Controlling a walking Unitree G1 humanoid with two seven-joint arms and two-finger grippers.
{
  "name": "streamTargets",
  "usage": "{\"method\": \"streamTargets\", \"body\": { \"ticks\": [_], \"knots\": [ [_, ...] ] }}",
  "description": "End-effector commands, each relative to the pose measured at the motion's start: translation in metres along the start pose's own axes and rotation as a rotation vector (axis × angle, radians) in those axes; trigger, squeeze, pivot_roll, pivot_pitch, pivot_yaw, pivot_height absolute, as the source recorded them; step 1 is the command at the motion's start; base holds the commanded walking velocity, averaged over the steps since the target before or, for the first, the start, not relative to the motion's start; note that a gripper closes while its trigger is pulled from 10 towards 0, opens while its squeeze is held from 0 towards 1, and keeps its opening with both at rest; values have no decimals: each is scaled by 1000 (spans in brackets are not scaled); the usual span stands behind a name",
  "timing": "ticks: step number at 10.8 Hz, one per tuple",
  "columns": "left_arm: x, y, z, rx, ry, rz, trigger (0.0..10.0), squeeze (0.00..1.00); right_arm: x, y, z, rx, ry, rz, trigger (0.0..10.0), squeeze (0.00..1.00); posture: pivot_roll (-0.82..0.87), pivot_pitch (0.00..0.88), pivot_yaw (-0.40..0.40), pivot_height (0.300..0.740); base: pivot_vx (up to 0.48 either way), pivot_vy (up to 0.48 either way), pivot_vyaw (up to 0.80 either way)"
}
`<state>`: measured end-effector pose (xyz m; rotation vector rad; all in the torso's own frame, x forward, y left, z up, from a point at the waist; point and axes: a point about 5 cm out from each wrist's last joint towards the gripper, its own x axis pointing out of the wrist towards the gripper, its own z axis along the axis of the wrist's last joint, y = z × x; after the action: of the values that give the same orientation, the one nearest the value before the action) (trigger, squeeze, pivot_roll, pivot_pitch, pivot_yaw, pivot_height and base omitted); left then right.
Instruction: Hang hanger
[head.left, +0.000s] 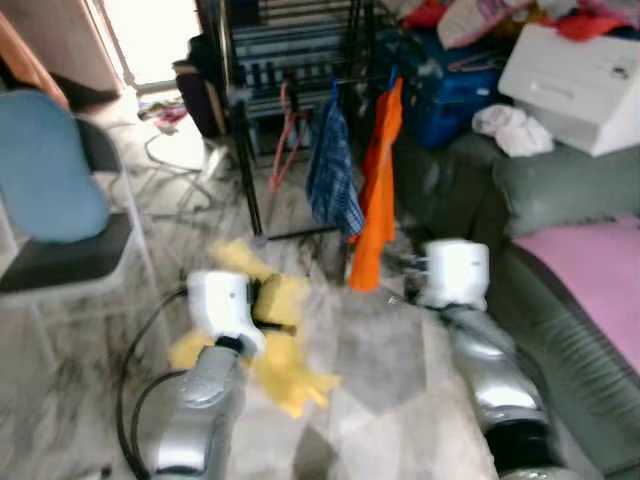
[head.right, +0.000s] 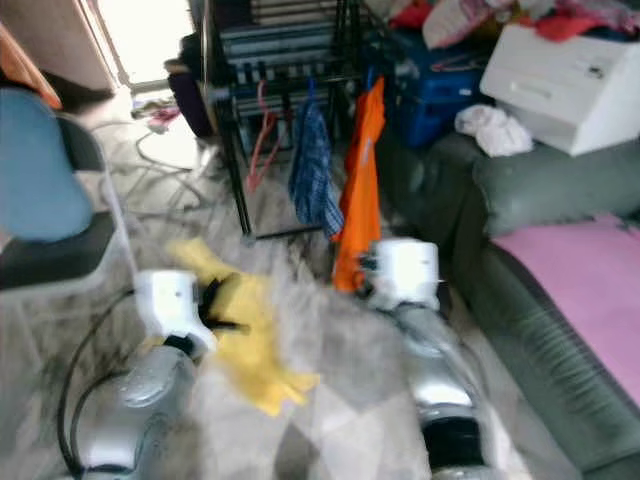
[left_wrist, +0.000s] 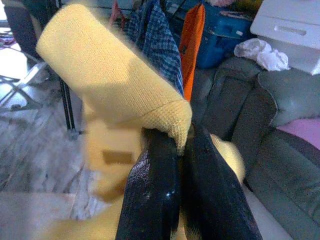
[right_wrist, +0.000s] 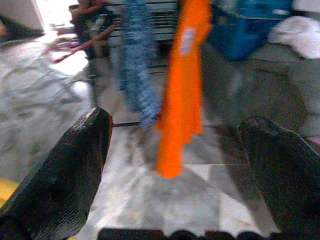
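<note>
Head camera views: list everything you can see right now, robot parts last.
Black metal drying rack: one, ahead.
Blue checked cloth: one, hanging on rack.
Orange cloth: one, hanging beside it.
Pink hanger: one, on rack.
Blue-backed folding chair: one, left.
Dark green sofa: one, right.
Pink sheet: one, on sofa.
White box: one, on sofa back.
Blue crate: one, behind sofa.
Yellow knitted garment: one, in left claw.
Right claw: open, facing orange cloth.
</note>
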<state>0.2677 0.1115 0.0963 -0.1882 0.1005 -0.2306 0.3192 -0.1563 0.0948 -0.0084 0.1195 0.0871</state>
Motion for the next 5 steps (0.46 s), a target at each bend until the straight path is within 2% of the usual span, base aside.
{"method": "streamTargets", "body": {
  "ticks": [1, 5],
  "knots": [
    [-1, 8, 5, 1, -28, 28, 10000, 0, 4, 21, 6, 12, -24, 58, 10000, 0, -54, 0, 54, 740, 379, 292, 0],
    [2, 7, 4, -3, -23, 20, 10000, 0, 7, 22, 8, 14, -31, 60, 10000, 0, -60, 0, 61, 740, 357, 319, 0]
  ]
}}
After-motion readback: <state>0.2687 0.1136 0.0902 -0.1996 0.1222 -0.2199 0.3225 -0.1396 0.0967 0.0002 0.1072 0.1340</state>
